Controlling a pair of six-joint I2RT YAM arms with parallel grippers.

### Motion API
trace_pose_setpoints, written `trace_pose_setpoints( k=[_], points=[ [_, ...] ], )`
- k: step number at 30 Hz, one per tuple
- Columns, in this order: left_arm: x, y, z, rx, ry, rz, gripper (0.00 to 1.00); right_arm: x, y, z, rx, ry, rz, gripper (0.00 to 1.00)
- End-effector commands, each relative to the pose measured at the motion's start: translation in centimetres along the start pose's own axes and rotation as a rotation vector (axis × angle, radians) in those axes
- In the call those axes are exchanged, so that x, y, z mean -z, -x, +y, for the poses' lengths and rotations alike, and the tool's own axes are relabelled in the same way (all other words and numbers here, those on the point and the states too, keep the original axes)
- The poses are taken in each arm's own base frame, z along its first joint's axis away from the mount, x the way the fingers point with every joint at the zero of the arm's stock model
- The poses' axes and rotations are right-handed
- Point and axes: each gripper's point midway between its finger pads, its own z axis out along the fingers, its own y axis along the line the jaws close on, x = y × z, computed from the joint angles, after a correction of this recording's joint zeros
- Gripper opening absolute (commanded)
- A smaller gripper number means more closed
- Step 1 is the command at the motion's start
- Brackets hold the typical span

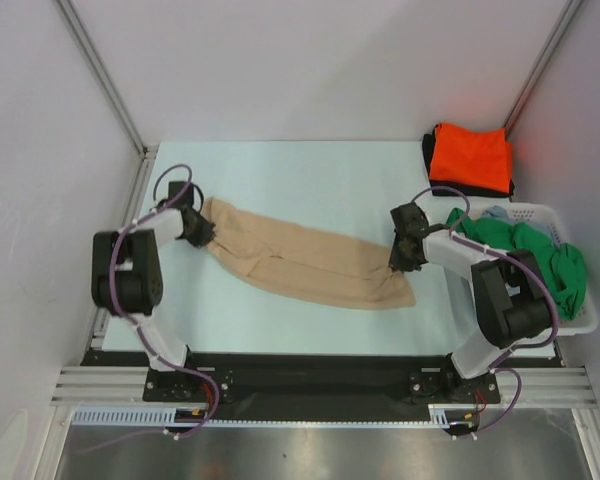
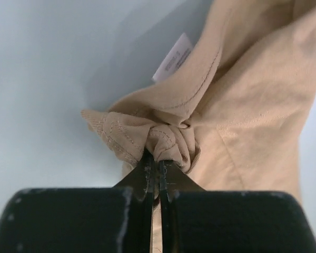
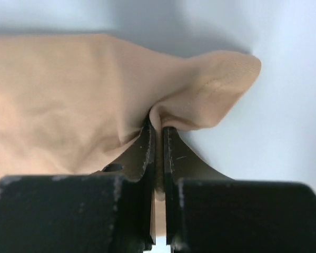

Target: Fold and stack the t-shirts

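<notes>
White label point(image 2: 174, 57), print unreadable, on tan t-shirt point(image 2: 253, 105) in left wrist view only, left fingers point(image 2: 147, 176) and right fingers point(image 3: 146, 153) clenched on it, orange t-shirt point(image 1: 470, 158) only from above.

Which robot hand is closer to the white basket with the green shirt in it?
The right one. The right gripper pinches the tan shirt just beside the basket; the left gripper holds the shirt's other end, far across the table.

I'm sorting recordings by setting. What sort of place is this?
Probably a lab robot cell, not a home: plain white panels wall in a pale table, and the left arm and right arm are mounted on an aluminium rail at its near edge.
</notes>
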Motion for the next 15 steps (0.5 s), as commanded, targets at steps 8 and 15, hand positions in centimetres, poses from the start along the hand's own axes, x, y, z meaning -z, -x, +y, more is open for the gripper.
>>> trace_pose_setpoints(
  k=[8, 15],
  points=[
    [-9.0, 14.3, -17.4, -0.085, -0.228, -0.052, 0.00, 6.0, -13.1, 10.9, 0.087, 0.305, 0.194, 0.00],
    [-8.1, 16.3, -26.9, -0.263, -0.684, -0.120, 0.22, 8.6, -19.3, 20.2, 0.186, 0.505, 0.269, 0.00]
  ],
)
